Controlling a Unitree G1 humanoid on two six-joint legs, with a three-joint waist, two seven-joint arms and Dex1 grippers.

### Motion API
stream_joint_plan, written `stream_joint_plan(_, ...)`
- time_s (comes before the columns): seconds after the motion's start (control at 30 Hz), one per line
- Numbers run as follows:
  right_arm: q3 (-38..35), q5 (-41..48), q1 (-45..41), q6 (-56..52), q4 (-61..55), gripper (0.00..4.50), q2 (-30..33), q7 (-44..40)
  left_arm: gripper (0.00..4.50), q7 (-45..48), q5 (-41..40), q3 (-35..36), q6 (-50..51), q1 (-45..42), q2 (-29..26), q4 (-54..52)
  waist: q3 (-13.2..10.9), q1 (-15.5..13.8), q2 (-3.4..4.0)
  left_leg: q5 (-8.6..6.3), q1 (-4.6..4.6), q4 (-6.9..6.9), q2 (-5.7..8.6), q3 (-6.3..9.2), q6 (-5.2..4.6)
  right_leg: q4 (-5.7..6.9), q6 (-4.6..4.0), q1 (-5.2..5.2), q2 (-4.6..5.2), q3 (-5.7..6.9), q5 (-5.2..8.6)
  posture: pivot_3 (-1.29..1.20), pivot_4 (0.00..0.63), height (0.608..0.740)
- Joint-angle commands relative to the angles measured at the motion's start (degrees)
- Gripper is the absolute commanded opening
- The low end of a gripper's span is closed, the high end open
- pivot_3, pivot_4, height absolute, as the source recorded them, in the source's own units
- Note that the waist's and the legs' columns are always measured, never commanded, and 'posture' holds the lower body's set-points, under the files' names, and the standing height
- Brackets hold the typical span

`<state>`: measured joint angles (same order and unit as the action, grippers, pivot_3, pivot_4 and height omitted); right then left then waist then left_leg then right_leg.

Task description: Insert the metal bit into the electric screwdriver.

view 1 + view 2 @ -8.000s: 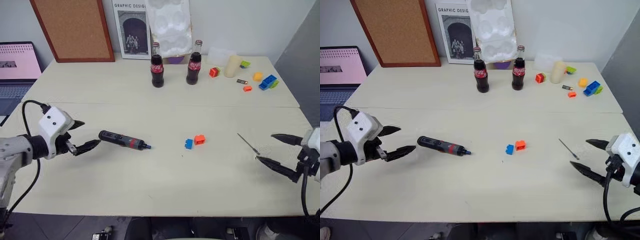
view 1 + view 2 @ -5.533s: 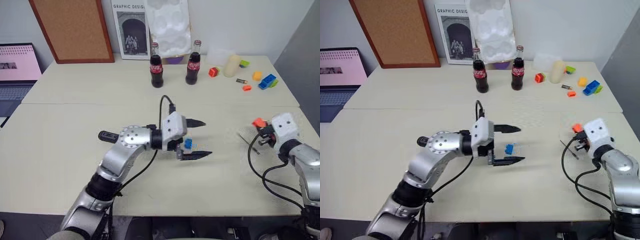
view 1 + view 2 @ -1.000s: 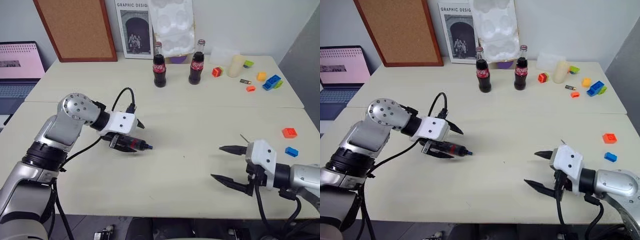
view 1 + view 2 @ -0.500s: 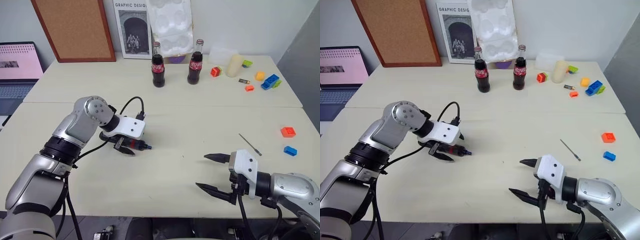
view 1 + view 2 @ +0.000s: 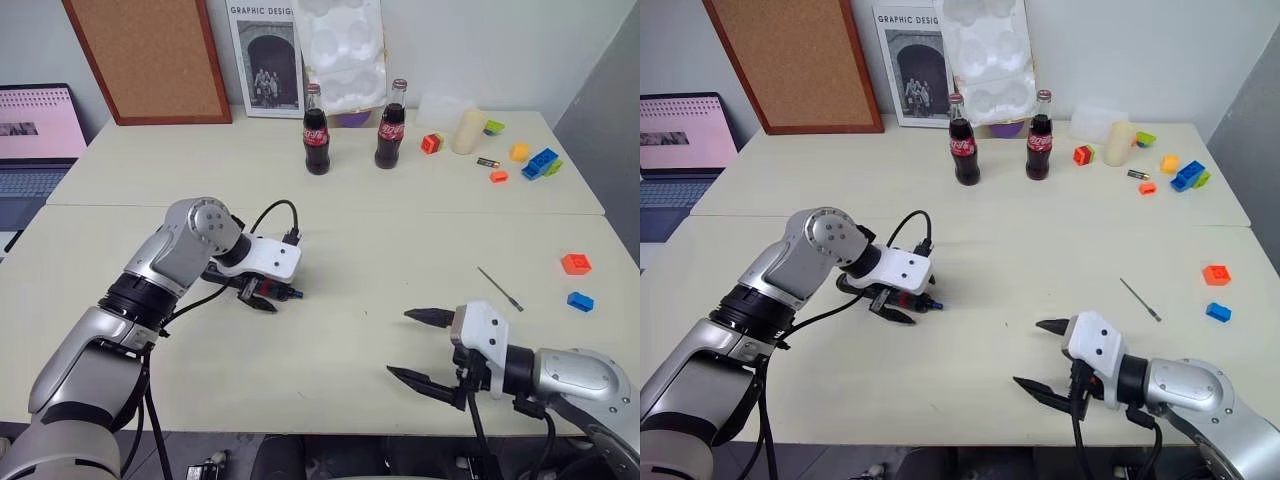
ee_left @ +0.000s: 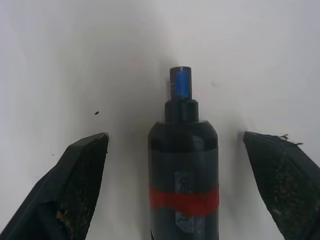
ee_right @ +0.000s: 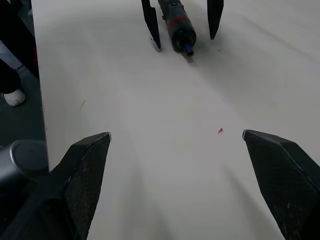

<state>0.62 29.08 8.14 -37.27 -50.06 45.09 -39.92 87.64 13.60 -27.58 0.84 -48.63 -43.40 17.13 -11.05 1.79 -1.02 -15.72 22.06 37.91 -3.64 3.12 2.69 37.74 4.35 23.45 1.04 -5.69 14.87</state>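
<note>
- The electric screwdriver (image 6: 183,175) lies flat on the cream table (image 5: 340,370), left of the middle, its blue tip pointing toward the table's right side.
- The left gripper (image 5: 262,297) is down over the screwdriver's front end, pointing steeply at the tabletop. From the left wrist view, one black finger stands on each side of the barrel with bare table showing between finger and tool on both sides, so the claw is spread around the screwdriver and not pinching it.
- The red band on the barrel sits between those two fingers; the blue tip pokes out past them.
- The metal bit (image 5: 499,288) lies by itself on the table's right half, slanted, well apart from the screwdriver and touching nothing.
- The right gripper (image 5: 418,346) hangs near the front edge of the table, pointing toward the left side. Its two fingers are spread wide with nothing between them.
- The bit lies beyond and to the right of the right gripper, clear of it.
- An orange brick (image 5: 574,264) and a blue brick (image 5: 579,301) sit near the right edge, past the bit.
- At the back stand two cola bottles (image 5: 315,130), with a cork board (image 5: 150,60) against the wall behind.
- More coloured bricks (image 5: 534,164) lie scattered in the far right corner.
</note>
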Motion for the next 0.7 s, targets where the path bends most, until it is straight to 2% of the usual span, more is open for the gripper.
stream_joint_plan(0.03, -0.79, 0.85, -0.75, 0.3, -3.03, 4.5, 0.25, 0.26, 3.47, -0.37, 0.56, -0.05, -0.98, 0.22, 0.14, -0.25, 0.0, 0.0, 0.0, 0.0, 0.0, 0.0, 0.0, 0.0, 0.0, 0.01, 0.0, 0.0, 0.0, 0.0, 0.0, 0.0, 0.15, 0.74)
stream_joint_plan(0.3, -1.64, 1.82, -2.21, -1.24, -3.8, 4.5, 0.99, 0.65, 1.76, -1.66, 1.39, -0.59, -1.81, 2.75, 0.53, -1.71, 0.02, -0.03, -0.01, 0.0, -0.06, 0.03, 0.0, 0.0, 0.0, 0.05, -0.01, -0.05, 0.0, 0.0, -0.01, 0.0, 0.15, 0.74)
stream_joint_plan(0.33, -1.73, 1.93, -2.41, -1.39, -3.76, 4.5, 1.18, 0.67, 1.66, -1.82, 1.56, -0.59, -2.23, 3.04, 0.4, -1.76, 0.03, -0.05, 0.0, 0.0, -0.08, 0.04, 0.0, 0.0, 0.0, 0.07, -0.01, -0.07, 0.0, 0.0, -0.01, 0.0, 0.15, 0.74)
stream_joint_plan(0.5, -3.12, 3.11, -2.76, -1.92, -3.75, 4.5, 2.03, 0.27, 1.66, -2.9, 1.01, 0.4, -2.87, 3.56, 0.82, -2.27, 0.07, -0.09, 0.02, 0.0, -0.15, 0.04, 0.0, 0.0, 0.0, 0.08, 0.03, -0.13, 0.01, 0.0, 0.02, 0.0, 0.15, 0.74)
stream_joint_plan(0.7, -8.5, 7.06, -2.66, -3.03, -3.93, 4.5, 2.95, -0.5, 1.66, -6.06, -5.15, 6.33, 3.55, 0.66, 6.13, -2.3, 0.07, -0.53, 0.01, 0.0, -0.11, 0.08, 0.01, 0.0, 0.0, 0.09, 0.02, -0.14, 0.02, 0.02, 0.01, 0.0, 0.15, 0.74)
